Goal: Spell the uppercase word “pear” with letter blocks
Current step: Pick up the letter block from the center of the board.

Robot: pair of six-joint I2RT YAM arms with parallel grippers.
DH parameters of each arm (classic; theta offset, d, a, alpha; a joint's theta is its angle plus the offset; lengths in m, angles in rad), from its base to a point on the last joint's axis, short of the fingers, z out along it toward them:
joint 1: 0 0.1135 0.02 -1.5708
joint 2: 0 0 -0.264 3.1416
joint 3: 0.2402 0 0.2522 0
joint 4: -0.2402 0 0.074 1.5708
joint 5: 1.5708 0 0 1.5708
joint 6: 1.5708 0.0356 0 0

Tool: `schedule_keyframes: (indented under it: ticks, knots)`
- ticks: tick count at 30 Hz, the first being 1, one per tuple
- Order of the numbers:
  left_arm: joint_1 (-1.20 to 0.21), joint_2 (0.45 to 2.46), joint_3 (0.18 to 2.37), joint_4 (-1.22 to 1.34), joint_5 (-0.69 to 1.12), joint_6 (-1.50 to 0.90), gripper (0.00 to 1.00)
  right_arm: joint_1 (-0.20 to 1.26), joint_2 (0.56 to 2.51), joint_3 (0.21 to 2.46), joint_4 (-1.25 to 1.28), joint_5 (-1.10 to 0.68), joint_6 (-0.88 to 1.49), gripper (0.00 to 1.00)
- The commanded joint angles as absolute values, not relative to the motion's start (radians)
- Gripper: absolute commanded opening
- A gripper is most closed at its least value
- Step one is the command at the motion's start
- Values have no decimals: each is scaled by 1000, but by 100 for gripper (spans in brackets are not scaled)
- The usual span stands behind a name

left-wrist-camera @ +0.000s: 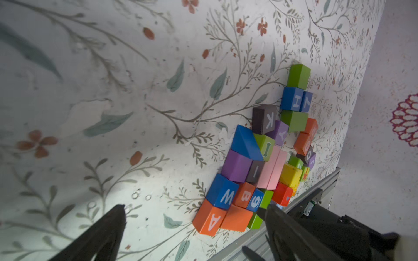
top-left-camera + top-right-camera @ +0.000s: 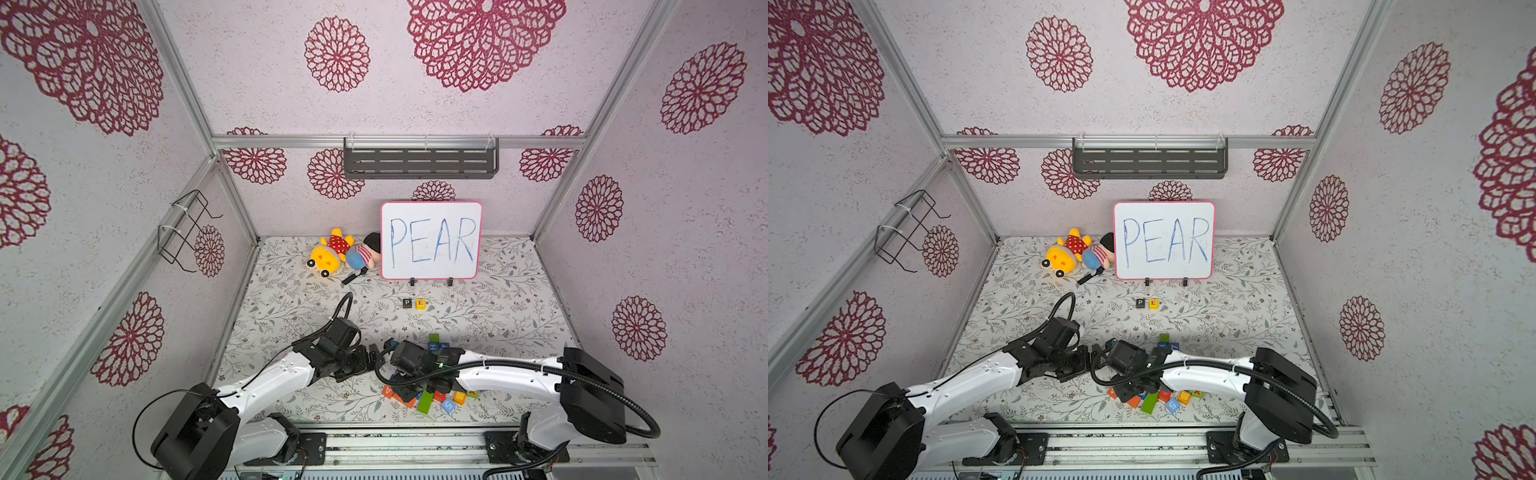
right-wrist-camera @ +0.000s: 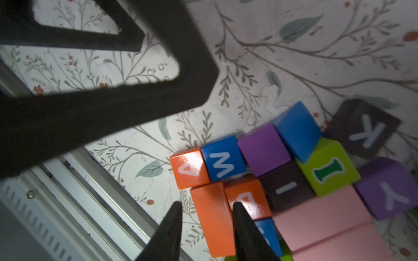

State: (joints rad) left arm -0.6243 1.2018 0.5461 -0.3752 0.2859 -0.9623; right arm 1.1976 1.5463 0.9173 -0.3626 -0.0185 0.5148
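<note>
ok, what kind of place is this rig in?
Likely a lab test cell, dressed homey: aluminium frame with wallpapered panels, left arm and right arm on a rail, whiteboard prompt, blocks.

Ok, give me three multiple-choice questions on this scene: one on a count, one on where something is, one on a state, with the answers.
1. How many blocks stand in front of the whiteboard?
A) two B) three C) four
2. Where is the A block?
A) beside the toys B) at a corner of the pile, touching the W block C) on the shelf
3. The left gripper has its jaws:
A) shut on a block B) open, empty C) shut on a toy

Answers:
1 A: only P and E stand there.
2 B: the left wrist view shows A against W at the pile's edge.
3 B: its fingers stand wide apart, gripping nothing.
</note>
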Motion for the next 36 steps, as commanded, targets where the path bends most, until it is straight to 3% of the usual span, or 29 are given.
schedule_keyframes:
  ticks: [1, 15, 36]
  knots:
    - [-607, 1152, 497, -400, 248, -1046, 99, 1200, 1565, 933, -318, -27, 463, 38]
    - [-581, 1064, 418, -376, 226, -1083, 98, 1266, 1657, 966, -374, 95, 379, 36]
    - [-557, 1010, 372, -357, 202, -1095, 98, 1252, 1726, 1111, -403, 115, 308, 33]
